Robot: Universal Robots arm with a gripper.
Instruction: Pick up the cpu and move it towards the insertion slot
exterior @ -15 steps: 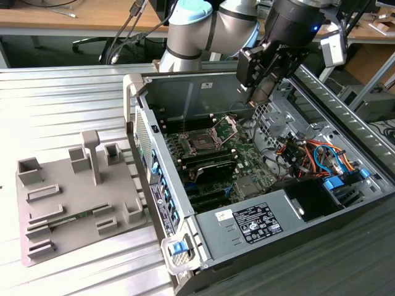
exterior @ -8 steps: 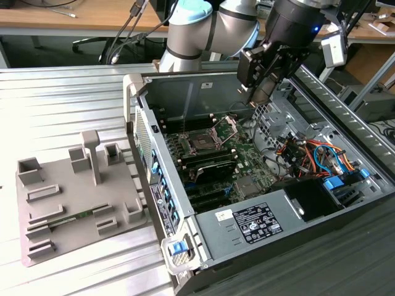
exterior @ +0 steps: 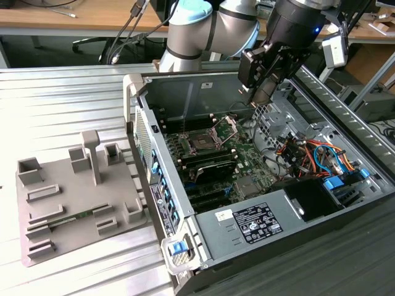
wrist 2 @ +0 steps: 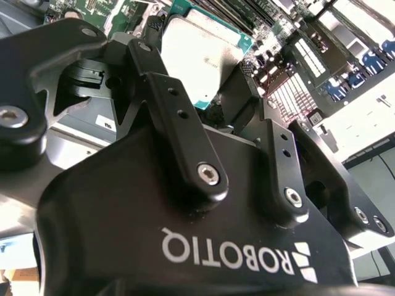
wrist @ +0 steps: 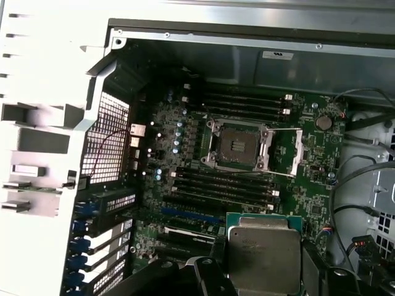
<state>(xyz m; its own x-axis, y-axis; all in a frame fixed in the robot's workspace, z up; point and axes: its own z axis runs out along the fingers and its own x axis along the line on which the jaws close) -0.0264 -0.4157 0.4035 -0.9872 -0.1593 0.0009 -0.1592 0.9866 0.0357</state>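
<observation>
The cpu (wrist: 264,250), a flat square chip with a silvery face and a green rim, sits between the black fingers of my gripper (wrist: 264,274), which is shut on its edges. In the second wrist view the cpu (wrist 2: 200,52) shows beyond the fingers (wrist 2: 166,92). The insertion slot (wrist: 237,145) is a dark square socket in a silver frame on the green motherboard, with its retaining bracket (wrist: 297,151) swung open. In the exterior view my gripper (exterior: 260,94) hangs above the open computer case, up and toward that view's right of the insertion slot (exterior: 202,143).
Long black memory slots (wrist: 222,185) run on both sides of the socket. The case walls (exterior: 157,185) ring the board; orange and blue cables (exterior: 308,154) and a power supply (exterior: 259,225) lie at the exterior view's right. A grey fixture plate (exterior: 74,197) lies outside the case.
</observation>
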